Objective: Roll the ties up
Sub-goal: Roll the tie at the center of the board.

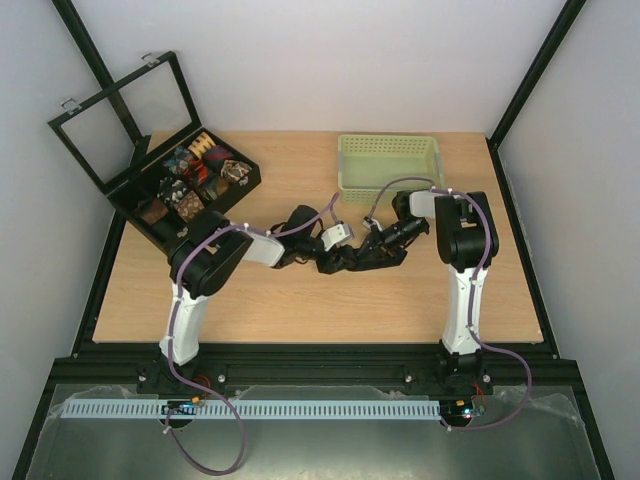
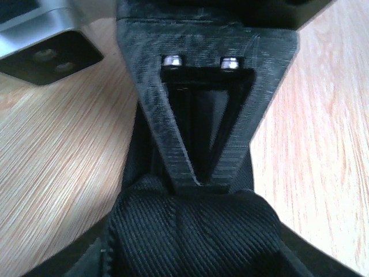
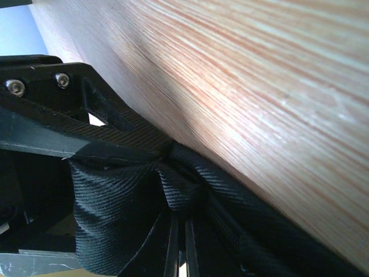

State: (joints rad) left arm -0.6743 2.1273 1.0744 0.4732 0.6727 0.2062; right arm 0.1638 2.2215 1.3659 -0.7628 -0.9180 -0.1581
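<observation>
Near edge of the worktop (image 1: 300, 310): both arm bases sit side by side, and each arm folds in toward the middle of the wood.
Left end effector (image 2: 199, 180): clenched, with the fingertips meeting in a tight V and biting down on ribbed black cloth.
Black tie (image 2: 190, 231): bunched on the bare wood at mid-worktop, caught between the two arms. How far it is coiled I cannot tell.
Right end effector (image 3: 167, 158): low and tilted over against the wood, grasping the same tie where the cloth gathers to a pinch at its fingertip.
Far left: black compartmented box (image 1: 135, 212), its framed lid standing open, with small coiled ties (image 1: 200, 170) — brown, orange, blue — in its compartments.
Far right of centre: pale green basket (image 1: 390, 138) at the back edge, well apart from the box.
</observation>
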